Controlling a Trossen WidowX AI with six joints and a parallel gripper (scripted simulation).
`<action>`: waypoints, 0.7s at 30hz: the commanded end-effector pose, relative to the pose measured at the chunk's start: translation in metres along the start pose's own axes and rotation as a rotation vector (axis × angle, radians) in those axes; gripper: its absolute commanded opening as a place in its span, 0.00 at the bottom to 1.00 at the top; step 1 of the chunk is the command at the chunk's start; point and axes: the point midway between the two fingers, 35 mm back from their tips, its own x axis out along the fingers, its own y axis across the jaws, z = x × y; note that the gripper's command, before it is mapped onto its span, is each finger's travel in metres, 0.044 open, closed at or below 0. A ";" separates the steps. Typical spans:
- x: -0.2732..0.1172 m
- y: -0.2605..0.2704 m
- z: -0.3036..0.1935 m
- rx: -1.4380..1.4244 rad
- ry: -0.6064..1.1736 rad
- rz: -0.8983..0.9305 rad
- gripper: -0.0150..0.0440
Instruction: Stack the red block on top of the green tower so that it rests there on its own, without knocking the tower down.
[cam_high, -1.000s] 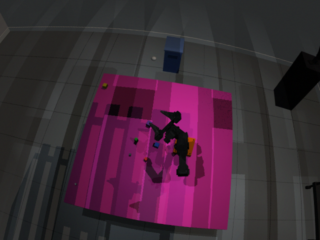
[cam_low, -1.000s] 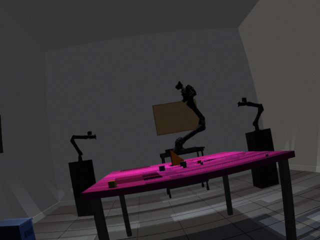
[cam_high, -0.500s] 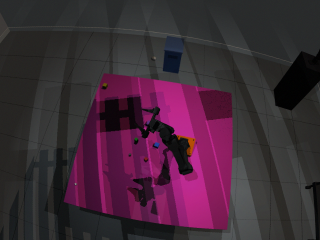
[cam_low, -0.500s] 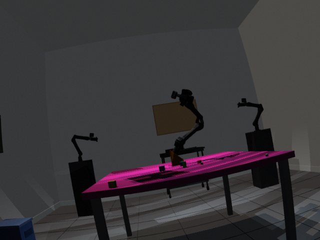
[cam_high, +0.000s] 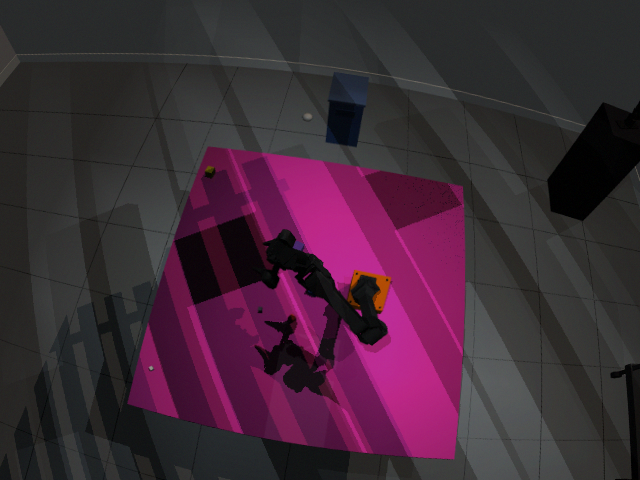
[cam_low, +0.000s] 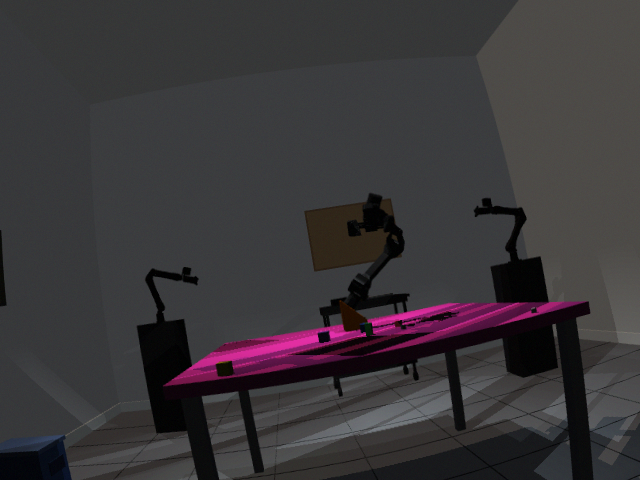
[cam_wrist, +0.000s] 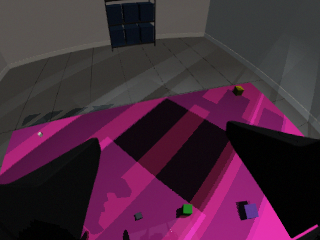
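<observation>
The red block (cam_high: 292, 318) (cam_low: 398, 323) sits on the pink table, partly in shadow in the top view. It cannot be made out in the wrist view. The green tower (cam_low: 367, 329) (cam_wrist: 187, 209) is small and stands on the table. From above it shows as one green cube, and the arm hides it in the top view. My gripper (cam_high: 261, 256) (cam_wrist: 164, 136) is wide open and empty. It hangs high above the table, tilted outward, with the green tower low in the wrist view between the fingers.
A purple block (cam_high: 298, 245) (cam_low: 323, 336) (cam_wrist: 251, 211), a small grey cube (cam_high: 260, 310) (cam_wrist: 138, 216), a yellow block (cam_high: 209, 171) (cam_low: 224, 368) (cam_wrist: 239, 90) and a small white cube (cam_high: 150, 367) (cam_low: 534, 310) (cam_wrist: 40, 134) are on the table. The arm stands on an orange base (cam_high: 382, 297).
</observation>
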 end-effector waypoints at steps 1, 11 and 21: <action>0.026 0.007 -0.046 0.106 0.171 0.020 1.00; 0.054 0.034 -0.162 0.299 0.588 -0.006 1.00; 0.043 0.056 -0.265 0.424 0.975 -0.136 1.00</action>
